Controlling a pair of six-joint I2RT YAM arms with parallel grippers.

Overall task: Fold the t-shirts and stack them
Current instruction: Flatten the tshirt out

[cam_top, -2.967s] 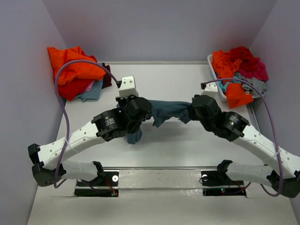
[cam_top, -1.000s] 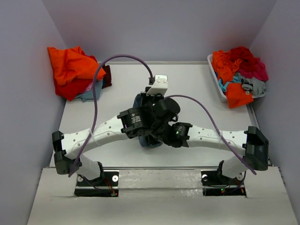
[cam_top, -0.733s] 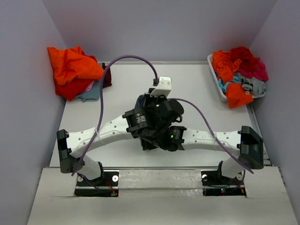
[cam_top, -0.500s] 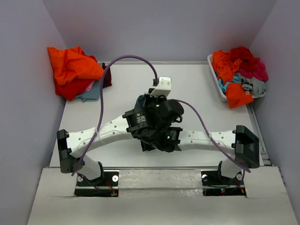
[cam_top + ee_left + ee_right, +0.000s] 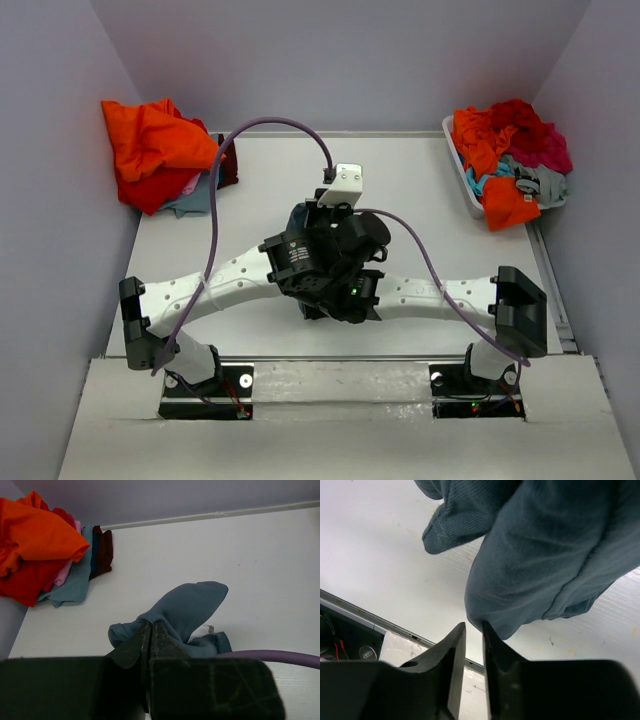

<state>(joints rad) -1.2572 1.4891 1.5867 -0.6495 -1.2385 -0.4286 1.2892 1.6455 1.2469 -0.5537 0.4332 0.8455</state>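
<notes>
The left gripper (image 5: 151, 628) has its two dark fingers pressed flat together, pinching a raised ridge of the slate-blue t-shirt (image 5: 186, 611). From that pinch the cloth runs away from the fingers in a rumpled hump, with small folds hanging to either side above the white table (image 5: 250, 555).

The right gripper (image 5: 473, 628) has its fingers a narrow slit apart, and bare table shows through the slit. The rounded lower edge of a hanging fold of the same shirt meets the tip of one finger. No cloth is caught. The rest of the shirt fills the wrist view above and beyond the tips.

From above, both wrists crowd together at the middle of the table and hide nearly all of the shirt. A purple cable (image 5: 280, 656) loops close by.

Well apart, at the far left corner, lies a stack of t-shirts (image 5: 150, 150), orange on top. At the far right, a white bin (image 5: 455, 160) holds a heap of t-shirts (image 5: 512, 140) in red, orange, teal and grey.
</notes>
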